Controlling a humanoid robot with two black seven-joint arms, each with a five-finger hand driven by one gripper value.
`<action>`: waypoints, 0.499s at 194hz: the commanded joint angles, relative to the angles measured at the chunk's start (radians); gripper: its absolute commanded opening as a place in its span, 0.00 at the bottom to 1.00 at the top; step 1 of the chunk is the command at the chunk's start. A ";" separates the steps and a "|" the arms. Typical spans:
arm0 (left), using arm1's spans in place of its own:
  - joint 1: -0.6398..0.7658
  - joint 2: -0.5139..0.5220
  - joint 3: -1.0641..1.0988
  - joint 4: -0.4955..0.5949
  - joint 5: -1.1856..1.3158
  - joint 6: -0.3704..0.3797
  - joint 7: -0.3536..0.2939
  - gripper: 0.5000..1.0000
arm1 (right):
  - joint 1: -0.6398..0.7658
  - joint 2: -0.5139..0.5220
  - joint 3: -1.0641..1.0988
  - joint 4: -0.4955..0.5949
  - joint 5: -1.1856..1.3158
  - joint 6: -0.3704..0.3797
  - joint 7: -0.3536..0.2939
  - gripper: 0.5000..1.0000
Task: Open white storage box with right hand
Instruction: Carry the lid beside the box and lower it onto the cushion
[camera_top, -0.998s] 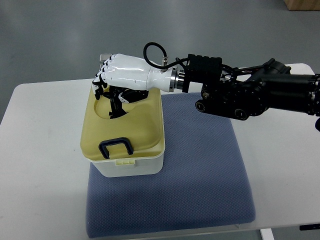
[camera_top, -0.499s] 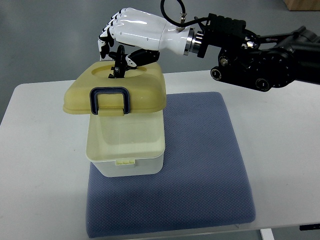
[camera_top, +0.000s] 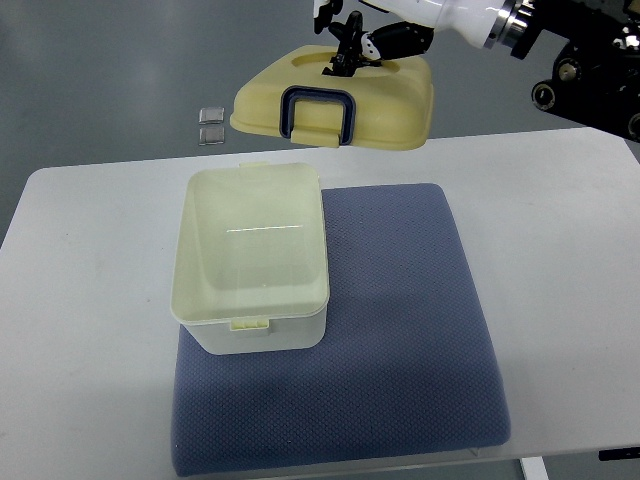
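Box (camera_top: 255, 260): white storage box, uncovered, standing upright on the left part of the blue mat, toward the mat's far edge.
Box long axis: runs near to far; the open mouth faces up.
Box contents: the inside shows only pale bare walls and floor, with a thin line of light across the floor.
Box look: creamy white plastic, rounded corners, a small latch tab (camera_top: 250, 324) on the near wall and another tab on the far rim.
Lid (camera_top: 340, 95): pale yellow, held in the air beyond the box's far right corner, well apart from the box.
Lid tilt: its near edge dips lower, so the top face shows to the camera; its long side runs left to right.
Lid handle (camera_top: 318, 115): dark blue loop, lying against the near part of the lid.
Right hand (camera_top: 375, 35): at the top edge of the picture, white shell with dark fingers hooked into the recess on the lid's top, holding the lid.
Mat (camera_top: 400, 340): blue textured pad on the white table (camera_top: 90, 330).
Floor: two small grey squares (camera_top: 211, 126) lie beyond the table's far edge, left of the lid.
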 joint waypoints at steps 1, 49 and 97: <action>0.000 0.000 0.000 0.000 0.000 0.000 0.000 1.00 | -0.045 -0.051 0.000 -0.004 -0.003 -0.001 0.000 0.00; 0.000 0.000 0.001 -0.001 0.000 0.000 -0.001 1.00 | -0.189 -0.111 0.000 -0.047 -0.020 -0.016 0.000 0.00; 0.000 0.000 0.003 -0.001 0.000 0.000 0.000 1.00 | -0.352 -0.076 0.001 -0.234 -0.021 -0.051 0.000 0.00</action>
